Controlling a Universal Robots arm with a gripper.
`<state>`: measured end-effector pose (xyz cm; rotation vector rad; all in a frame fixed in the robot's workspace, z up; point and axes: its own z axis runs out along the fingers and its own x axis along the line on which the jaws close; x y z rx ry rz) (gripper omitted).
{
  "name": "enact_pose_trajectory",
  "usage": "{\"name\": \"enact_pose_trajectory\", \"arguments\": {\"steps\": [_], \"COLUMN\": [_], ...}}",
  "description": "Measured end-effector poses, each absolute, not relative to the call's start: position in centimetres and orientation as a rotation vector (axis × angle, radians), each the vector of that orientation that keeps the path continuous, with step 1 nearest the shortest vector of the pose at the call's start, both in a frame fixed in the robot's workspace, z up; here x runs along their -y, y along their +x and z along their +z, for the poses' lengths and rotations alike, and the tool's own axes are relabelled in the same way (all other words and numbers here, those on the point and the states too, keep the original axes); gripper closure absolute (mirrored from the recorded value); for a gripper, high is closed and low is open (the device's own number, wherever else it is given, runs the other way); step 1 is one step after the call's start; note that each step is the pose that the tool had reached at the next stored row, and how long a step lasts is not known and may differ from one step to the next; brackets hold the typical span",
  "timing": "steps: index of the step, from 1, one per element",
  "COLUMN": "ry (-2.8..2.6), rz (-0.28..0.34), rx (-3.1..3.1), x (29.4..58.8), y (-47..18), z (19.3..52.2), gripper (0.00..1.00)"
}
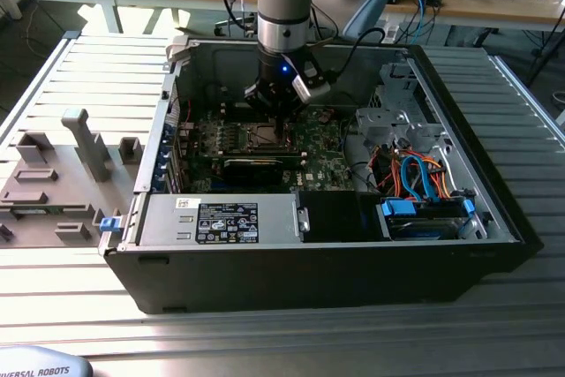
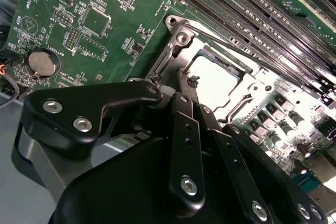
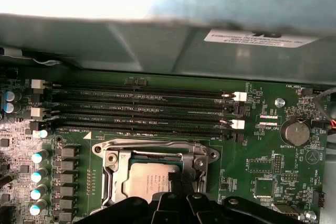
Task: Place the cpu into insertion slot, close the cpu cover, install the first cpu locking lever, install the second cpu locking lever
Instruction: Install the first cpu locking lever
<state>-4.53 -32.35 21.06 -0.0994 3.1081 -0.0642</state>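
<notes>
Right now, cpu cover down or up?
Down: the cpu cover lies flat over the insertion slot, the cpu showing through its window.

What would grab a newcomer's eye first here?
The gripper, reaching down into the open computer case over the motherboard in the exterior view. Directly beneath it, in both wrist views, the cpu sits in the insertion slot with the cpu cover framing it, beside the long memory slots.

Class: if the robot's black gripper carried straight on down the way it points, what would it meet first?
Probably the silvery metal cpu cover lying over the grey square cpu; the gripper hangs at its edge, though depth is unclear.
</notes>
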Motion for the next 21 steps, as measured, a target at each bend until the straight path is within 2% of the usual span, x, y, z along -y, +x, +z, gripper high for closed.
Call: {"name": "enact_pose_trajectory", "arguments": {"steps": [21], "ry": [-0.099], "rz": [-0.071], "rx": [-3.108], "x": [32.3], "y": [-4.5], "z": [22.4], "gripper": [0.89]}}
